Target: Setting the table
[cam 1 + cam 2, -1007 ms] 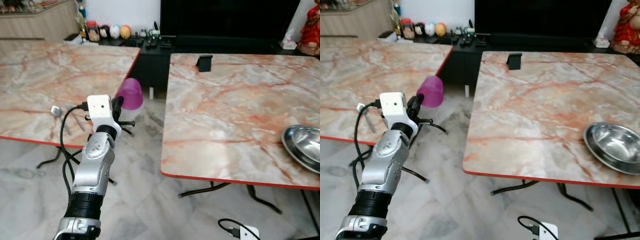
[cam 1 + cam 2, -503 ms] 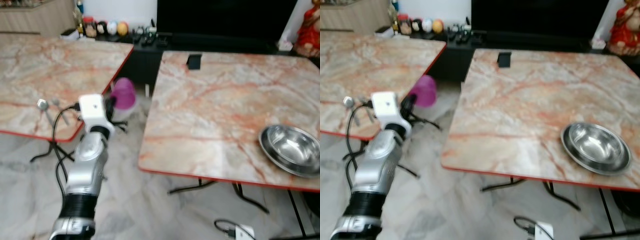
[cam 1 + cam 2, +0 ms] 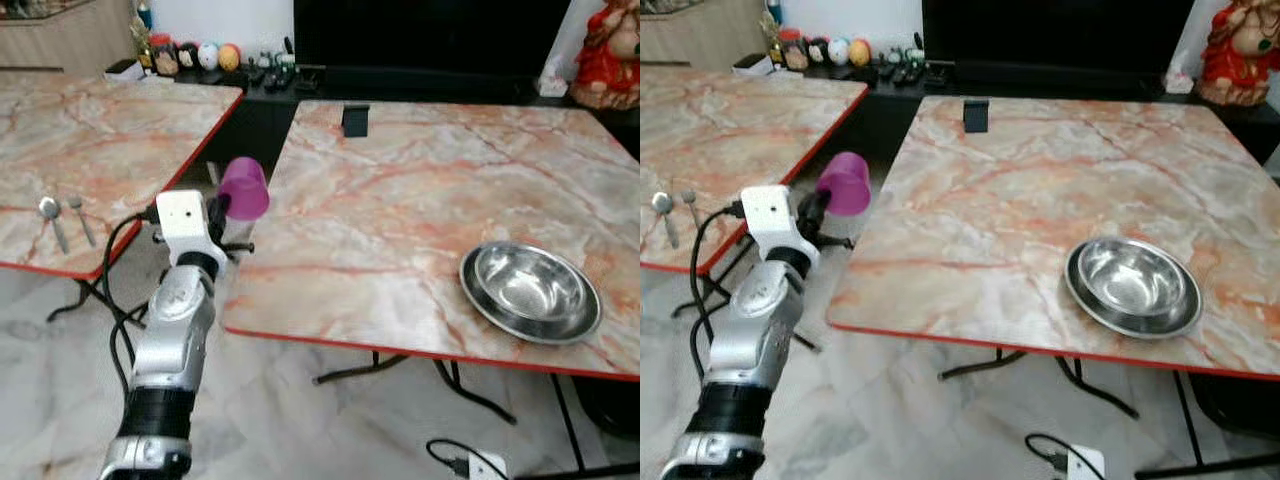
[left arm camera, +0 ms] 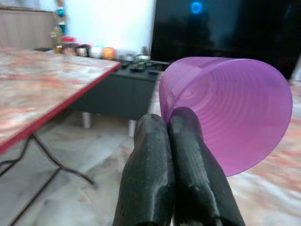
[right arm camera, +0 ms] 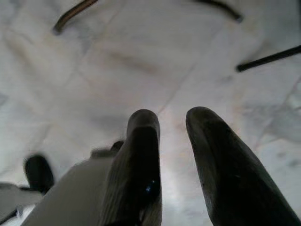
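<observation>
Two marble tables (image 3: 400, 200) stand side by side, and in the gap between them the left gripper (image 3: 222, 208) pinches a purple cup's (image 3: 244, 188) rim tight, while the right gripper (image 5: 171, 127) hangs parted above the floor.

Marble-topped table (image 3: 400, 200) straight ahead, red-edged, with a steel bowl (image 3: 528, 291) sitting near its right front corner and a small black stand (image 3: 354, 119) up at the far left edge. Off to the left, a second marble table (image 3: 90, 140) carries a spoon and a fork lying side by side near its front edge.
</observation>
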`<state>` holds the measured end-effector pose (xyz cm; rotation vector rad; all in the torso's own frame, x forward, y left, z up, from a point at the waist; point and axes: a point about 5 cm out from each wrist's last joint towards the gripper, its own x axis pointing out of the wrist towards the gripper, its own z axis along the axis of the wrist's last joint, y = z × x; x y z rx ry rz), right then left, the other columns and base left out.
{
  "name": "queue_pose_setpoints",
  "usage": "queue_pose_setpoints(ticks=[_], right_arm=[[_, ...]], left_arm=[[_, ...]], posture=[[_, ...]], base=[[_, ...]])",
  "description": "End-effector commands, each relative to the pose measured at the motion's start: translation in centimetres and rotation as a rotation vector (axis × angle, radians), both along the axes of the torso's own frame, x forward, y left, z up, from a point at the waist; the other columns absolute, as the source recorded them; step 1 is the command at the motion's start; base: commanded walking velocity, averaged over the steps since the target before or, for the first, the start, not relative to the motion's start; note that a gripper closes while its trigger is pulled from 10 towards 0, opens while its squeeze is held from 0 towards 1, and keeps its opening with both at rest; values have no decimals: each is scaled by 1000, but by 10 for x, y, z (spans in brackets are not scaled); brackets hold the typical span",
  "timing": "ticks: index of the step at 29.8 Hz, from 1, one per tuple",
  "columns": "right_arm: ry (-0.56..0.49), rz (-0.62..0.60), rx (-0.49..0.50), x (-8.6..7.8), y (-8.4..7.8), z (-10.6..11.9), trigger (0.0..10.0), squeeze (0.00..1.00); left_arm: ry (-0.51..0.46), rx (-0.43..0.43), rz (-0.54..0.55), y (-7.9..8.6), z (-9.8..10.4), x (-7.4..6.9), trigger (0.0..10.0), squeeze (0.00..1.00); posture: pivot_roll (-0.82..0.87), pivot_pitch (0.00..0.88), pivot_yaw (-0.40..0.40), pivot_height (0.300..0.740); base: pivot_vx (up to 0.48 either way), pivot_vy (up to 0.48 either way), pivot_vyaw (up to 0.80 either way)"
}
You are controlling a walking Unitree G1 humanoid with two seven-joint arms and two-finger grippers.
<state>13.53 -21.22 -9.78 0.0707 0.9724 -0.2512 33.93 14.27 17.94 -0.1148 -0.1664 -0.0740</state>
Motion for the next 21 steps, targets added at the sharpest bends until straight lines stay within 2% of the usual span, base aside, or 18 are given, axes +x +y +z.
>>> queue_pose_setpoints(ticks=[1,21], right_arm=[[-8,-9,8,1,3,0,10000,0],[-11,-25,9,0,4,0,10000,0]], left_arm=[[-31,10,17,6,8,0,10000,0],[-28,17,7,8,8,0,10000,0]], posture=[[47,0,-23,740],[43,0,-15,740]], base=[[0,-255,0],[0,-260,0]])
